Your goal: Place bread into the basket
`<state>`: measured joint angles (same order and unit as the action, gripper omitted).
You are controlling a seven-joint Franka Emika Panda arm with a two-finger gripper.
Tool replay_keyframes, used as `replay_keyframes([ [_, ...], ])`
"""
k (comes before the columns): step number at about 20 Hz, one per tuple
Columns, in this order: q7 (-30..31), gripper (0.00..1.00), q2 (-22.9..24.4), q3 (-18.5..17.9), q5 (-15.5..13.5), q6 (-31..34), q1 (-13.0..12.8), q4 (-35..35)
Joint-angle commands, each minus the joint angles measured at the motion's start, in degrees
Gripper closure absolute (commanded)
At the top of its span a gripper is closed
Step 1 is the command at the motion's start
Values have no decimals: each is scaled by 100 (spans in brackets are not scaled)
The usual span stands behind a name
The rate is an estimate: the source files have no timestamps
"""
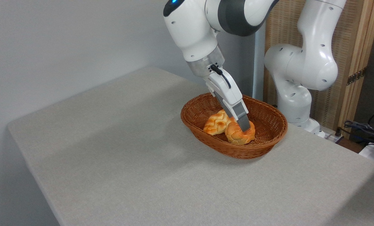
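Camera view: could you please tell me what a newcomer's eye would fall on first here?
The white arm's hand reaches down into the reddish-brown basket right of the table's centre. Its tip sits at the round bun, which lies inside beside a braided loaf.

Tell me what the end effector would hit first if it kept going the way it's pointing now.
The end effector points down and right into the reddish-brown woven wicker basket. It would probably meet the small round golden-orange bun first, and it may already be touching it; depth is unclear.
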<state>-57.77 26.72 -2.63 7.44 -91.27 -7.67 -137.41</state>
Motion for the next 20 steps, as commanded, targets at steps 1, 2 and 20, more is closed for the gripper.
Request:
replay_keyframes([
  [1,-15,0,0,-9,-58,74,-86,669],
  [2,-15,0,-17,-9,-189,74,-86,906],
  [20,1576,0,-2363,-45,-1131,22,204,4608],
])
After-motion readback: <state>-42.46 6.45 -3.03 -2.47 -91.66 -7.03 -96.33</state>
